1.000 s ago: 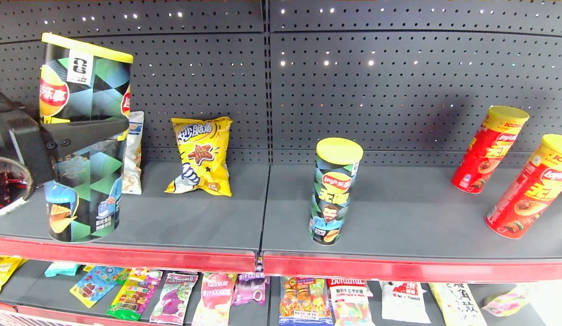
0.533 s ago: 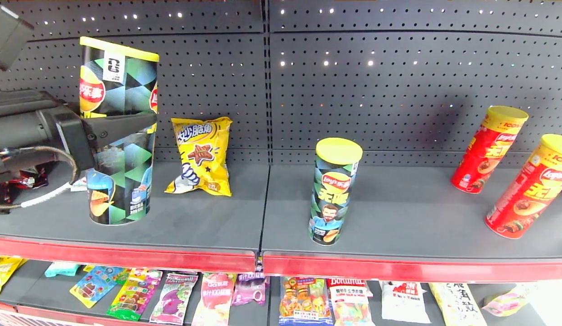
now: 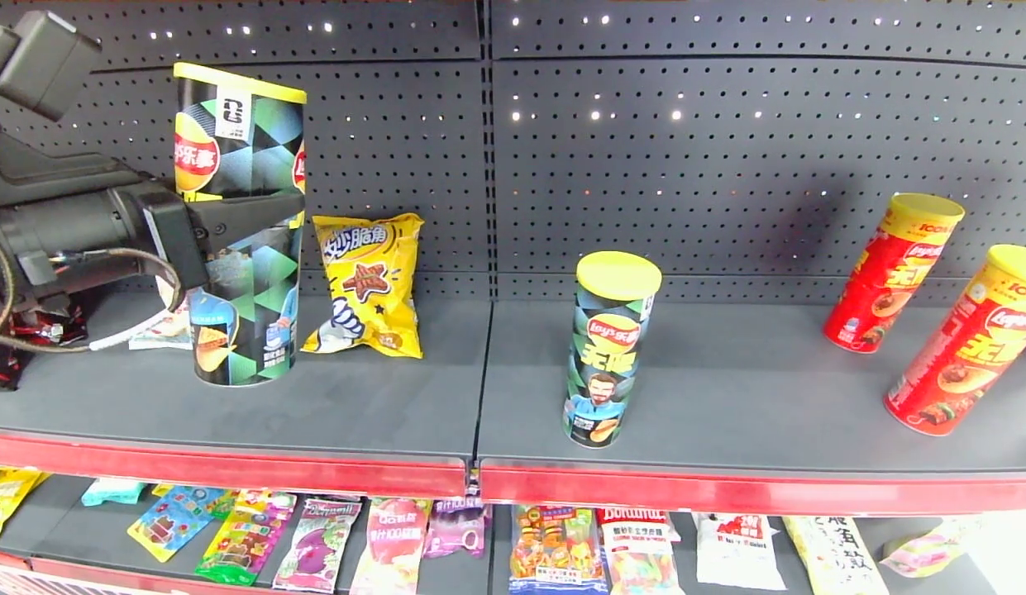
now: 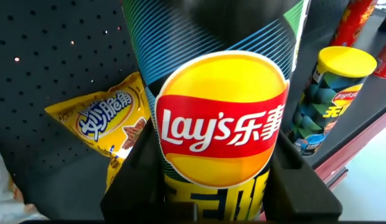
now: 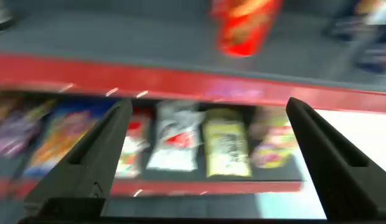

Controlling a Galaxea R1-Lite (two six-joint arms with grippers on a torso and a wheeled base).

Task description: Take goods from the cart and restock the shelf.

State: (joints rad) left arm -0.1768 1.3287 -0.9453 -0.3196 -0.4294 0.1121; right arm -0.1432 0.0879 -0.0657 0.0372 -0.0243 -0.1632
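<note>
Left gripper is pinching the tall green chip can around its middle, holding it upright at the left end of the grey shelf, just beside the yellow snack bag.

A: Where is there writing?
B: The tall can has a red band with white letters on a yellow circle. Near its top rim sits a little white label with a black sign.
A: And the yellow bag?
B: Blue letters run across its top. The short can has a red and yellow badge too, with big yellow signs under it.
A: The red ones?
B: The back red can and the front red can have yellow signs down their sides. The packets down below carry print too small to read.
</note>
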